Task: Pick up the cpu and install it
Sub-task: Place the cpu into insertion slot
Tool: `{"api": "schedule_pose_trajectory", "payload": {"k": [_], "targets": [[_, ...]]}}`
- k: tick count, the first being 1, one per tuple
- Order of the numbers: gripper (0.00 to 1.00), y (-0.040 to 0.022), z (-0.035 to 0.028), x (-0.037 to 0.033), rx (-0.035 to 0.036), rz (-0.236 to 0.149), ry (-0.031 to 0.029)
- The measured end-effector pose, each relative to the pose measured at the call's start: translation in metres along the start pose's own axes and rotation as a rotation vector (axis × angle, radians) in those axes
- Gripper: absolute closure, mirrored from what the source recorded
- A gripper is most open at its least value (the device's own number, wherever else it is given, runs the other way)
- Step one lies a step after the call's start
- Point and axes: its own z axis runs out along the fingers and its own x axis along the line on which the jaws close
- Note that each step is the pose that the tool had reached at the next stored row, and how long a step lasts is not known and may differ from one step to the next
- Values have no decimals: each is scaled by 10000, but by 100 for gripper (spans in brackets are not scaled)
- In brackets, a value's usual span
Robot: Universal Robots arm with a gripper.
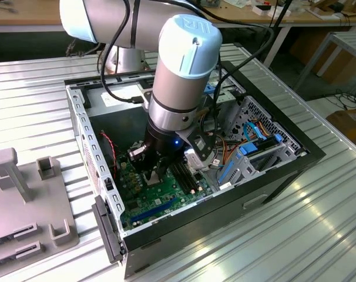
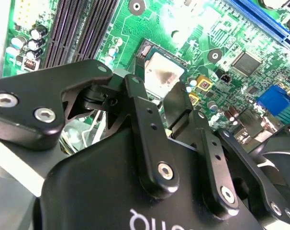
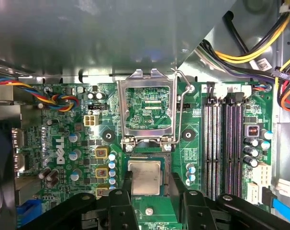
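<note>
As it lies now, the small flat square cpu with a dull silver-grey top [image 3: 145, 176] sits face up and level in the dark-rimmed socket bed. That bed is on the green circuit board [image 3: 63, 120], just beside the hinge of the shiny silver load frame [image 3: 147, 108], which stands flipped open.

- Chip is near enough square, so it has no long axis to speak of. Its edges run parallel to the long black memory slots [image 3: 221, 143].
- The black two-fingered gripper [image 3: 151, 176] is directly over the chip and centred on it. One of the fingers [image 3: 127, 187] is on each of two opposite edges.
- Jaws stand parted at about chip width. In the first wrist view a dark strip shows between the chip and one finger, so I judge it not clamped.
- The second wrist view agrees: the cpu [image 2: 163, 72] lies flat just past the fingertips.
- In the exterior view the gripper [image 1: 157, 170] sits at centre frame, reaching down into the open black computer case [image 1: 284, 170]. The case lies on a ribbed grey metal table [image 1: 37, 106].
</note>
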Motion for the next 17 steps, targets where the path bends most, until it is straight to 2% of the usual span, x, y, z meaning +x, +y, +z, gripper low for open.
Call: {"api": "schedule_pose_trajectory", "payload": {"k": [6,8,10,14,17], "targets": [[56,-1,38,24,-19,0,3],[56,-1,40,55,-58,0,3],[56,0,54,56,-76,-1,0],[56,-1,133,54,-82,-1,2],[56,-1,151,40,-80,-2,4]]}}
